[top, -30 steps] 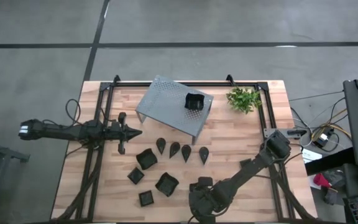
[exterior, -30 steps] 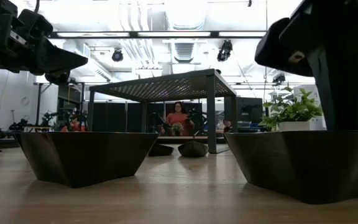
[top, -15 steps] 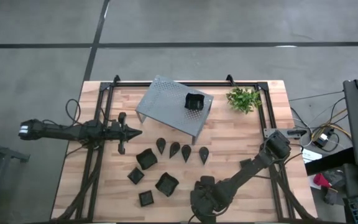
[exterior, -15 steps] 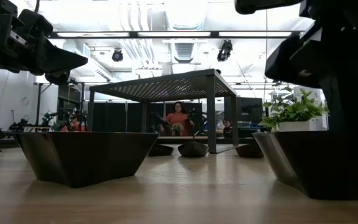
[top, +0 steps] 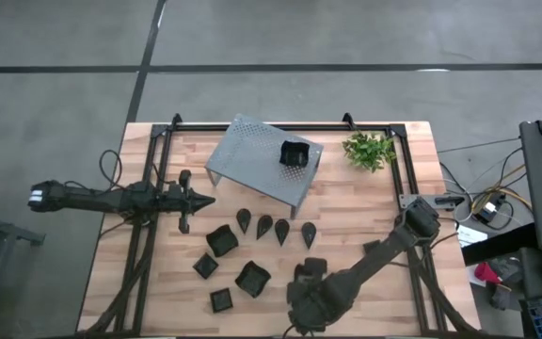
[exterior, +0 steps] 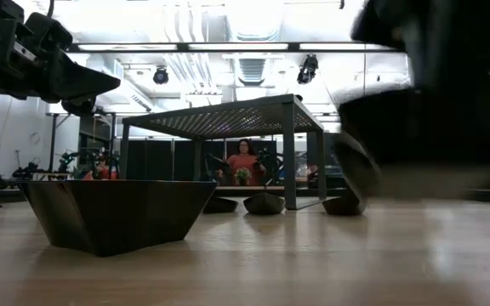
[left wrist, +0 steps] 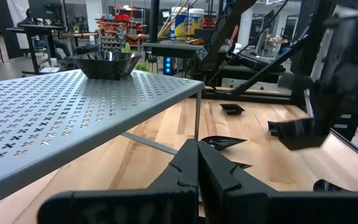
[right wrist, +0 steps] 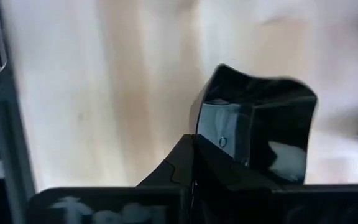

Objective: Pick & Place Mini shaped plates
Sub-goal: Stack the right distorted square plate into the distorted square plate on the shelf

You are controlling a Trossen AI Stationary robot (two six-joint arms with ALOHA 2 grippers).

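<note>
My right gripper (top: 309,275) is near the table's front edge, shut on a square black mini plate (right wrist: 260,121), which also shows in the left wrist view (left wrist: 296,132) and, blurred, in the low view (exterior: 415,136). Other mini plates rest on their bases on the wood: four squarish ones (top: 221,240) (top: 205,266) (top: 252,278), another square one (top: 221,299), and a row of teardrop ones (top: 264,226). One more (top: 294,153) sits on the grey perforated shelf (top: 252,151). My left gripper (top: 210,199) waits shut and level at the left, touching nothing. My right gripper pinches one side wall of the square plate at its rim (right wrist: 199,138), one finger (right wrist: 222,168) inside the dish and the other outside. The fingers come from above, pointing steeply down. The plate hangs clear of the table, tilted.
A small green plant (top: 368,151) stands at the far right. The shelf takes up the far middle. A black frame (top: 158,141) runs along the table's far and left sides. Bare wood (top: 384,301) lies at the near right.
My right gripper has shut on the square plate's wall and gone up, tipping somewhat. The plate, which rested on the table near the front edge, is now lifted clear of it.
</note>
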